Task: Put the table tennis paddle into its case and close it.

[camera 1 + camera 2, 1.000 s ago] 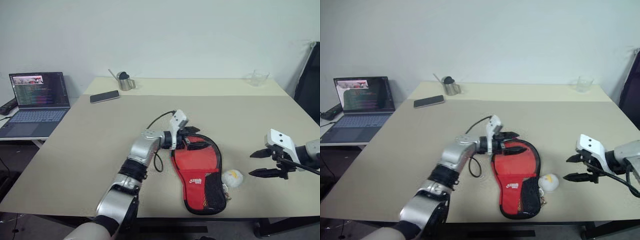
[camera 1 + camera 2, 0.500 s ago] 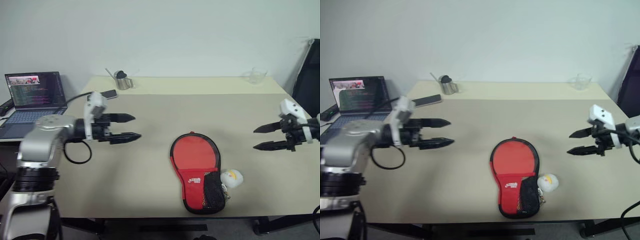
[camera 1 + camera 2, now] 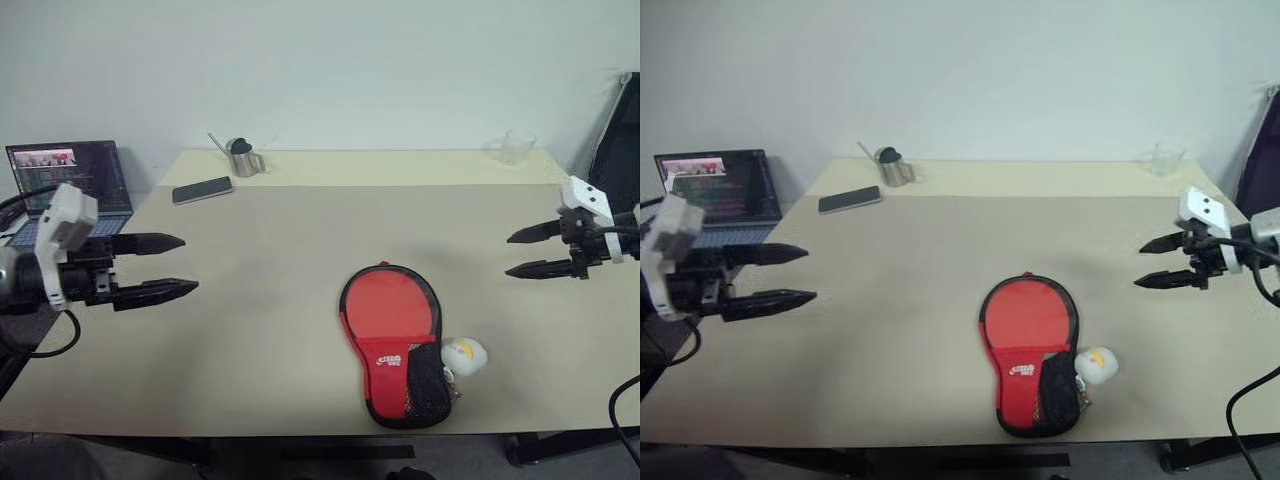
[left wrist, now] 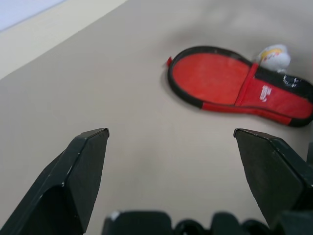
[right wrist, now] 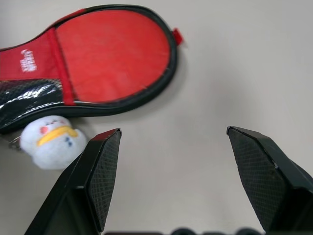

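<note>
Two grippers, left and right, hang wide open and empty at the frame's left and right edges. Between them, lower centre, the case lies flat on the table, seemingly zipped; I judge the task finished, needing only a check of the zip.

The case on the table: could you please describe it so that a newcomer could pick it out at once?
Look at the near edge of the beige table, roughly midway between the two arms. The case lies flat there, with a small white plush toy against its right side. It is paddle-shaped, red with black edging, a white logo and a black mesh pocket.
</note>
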You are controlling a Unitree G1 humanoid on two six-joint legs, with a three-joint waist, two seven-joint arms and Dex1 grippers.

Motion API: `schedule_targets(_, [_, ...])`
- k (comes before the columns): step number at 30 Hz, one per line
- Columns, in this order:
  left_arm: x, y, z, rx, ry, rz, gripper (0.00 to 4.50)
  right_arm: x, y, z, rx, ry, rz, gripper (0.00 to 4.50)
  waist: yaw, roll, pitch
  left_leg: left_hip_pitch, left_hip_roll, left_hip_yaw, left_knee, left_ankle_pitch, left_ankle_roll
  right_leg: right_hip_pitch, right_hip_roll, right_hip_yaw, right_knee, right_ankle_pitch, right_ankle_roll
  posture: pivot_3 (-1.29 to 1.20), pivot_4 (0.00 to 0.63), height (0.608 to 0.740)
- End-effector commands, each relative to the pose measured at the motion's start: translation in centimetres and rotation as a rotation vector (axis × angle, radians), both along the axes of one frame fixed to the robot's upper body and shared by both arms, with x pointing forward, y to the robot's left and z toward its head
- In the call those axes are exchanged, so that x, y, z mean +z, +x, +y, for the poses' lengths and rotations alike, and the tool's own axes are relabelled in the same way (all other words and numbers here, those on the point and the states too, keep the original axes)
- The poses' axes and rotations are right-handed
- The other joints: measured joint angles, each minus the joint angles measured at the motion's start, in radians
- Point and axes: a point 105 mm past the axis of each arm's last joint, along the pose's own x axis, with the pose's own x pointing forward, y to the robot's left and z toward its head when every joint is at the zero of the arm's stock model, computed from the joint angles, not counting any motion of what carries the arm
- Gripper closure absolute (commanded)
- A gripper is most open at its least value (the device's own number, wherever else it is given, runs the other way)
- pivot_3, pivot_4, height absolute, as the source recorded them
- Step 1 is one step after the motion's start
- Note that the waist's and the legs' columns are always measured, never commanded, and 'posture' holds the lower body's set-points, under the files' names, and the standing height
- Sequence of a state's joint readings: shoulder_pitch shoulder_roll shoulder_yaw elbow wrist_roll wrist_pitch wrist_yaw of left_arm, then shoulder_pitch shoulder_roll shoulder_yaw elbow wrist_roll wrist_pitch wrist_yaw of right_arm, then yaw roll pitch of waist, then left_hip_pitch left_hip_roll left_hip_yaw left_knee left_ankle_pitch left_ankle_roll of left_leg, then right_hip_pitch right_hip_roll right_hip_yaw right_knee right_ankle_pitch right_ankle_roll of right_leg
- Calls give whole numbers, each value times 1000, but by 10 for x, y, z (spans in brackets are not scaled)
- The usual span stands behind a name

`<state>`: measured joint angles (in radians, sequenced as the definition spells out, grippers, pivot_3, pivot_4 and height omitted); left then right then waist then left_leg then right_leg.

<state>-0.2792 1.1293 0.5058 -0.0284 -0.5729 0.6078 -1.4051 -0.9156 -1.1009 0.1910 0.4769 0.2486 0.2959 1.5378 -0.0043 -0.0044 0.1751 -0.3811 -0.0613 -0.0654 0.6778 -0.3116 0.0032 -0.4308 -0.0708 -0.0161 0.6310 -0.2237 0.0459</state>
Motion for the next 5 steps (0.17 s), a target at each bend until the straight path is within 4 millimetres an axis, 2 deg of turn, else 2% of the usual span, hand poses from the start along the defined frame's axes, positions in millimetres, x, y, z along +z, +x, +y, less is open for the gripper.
schedule_targets(1, [13, -10, 4, 36, -6, -64, 0, 11, -11, 3, 72, -12, 8, 717, 0, 0, 0, 0, 0, 0, 0, 0, 0, 0, 0, 0, 0, 0, 0, 0, 150, 740])
schedule_targets(5, [15, -15, 5, 70, -14, -73, 0, 10, -9, 9, 76, -9, 21, 717, 0, 0, 0, 0, 0, 0, 0, 0, 0, 0, 0, 0, 0, 0, 0, 0, 150, 740])
